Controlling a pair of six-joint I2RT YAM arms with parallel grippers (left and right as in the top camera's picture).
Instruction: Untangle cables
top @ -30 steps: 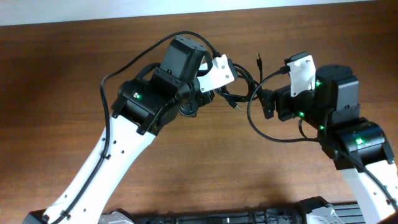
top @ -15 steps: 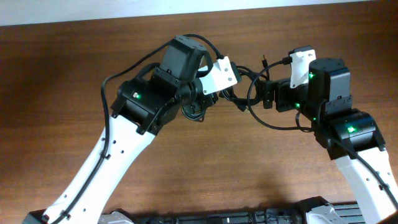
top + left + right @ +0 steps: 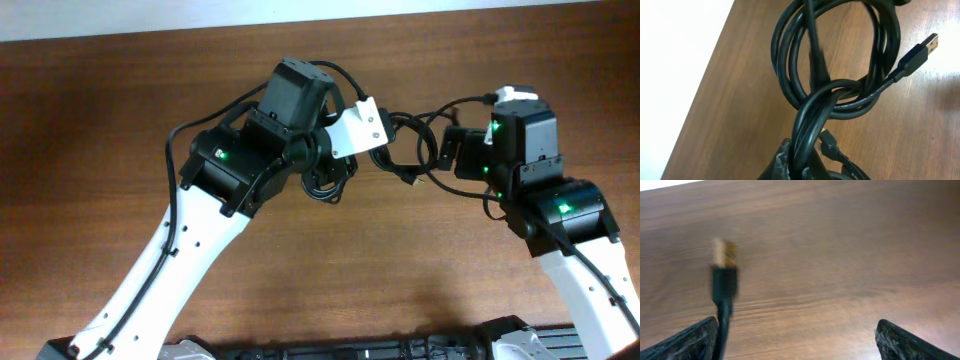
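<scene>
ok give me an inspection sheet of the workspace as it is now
surface: brown wood table, bare where it shows
job's things: black cords looped and crossed in one bundle; at least two plugs stick out free
clutter: nothing seen
hands: left hand shut on the cords; right hand open, closed on nothing
cables: arm wire runs along the left arm
surroundings: white strip past the table's far edge; dark frame at the near edge
</scene>
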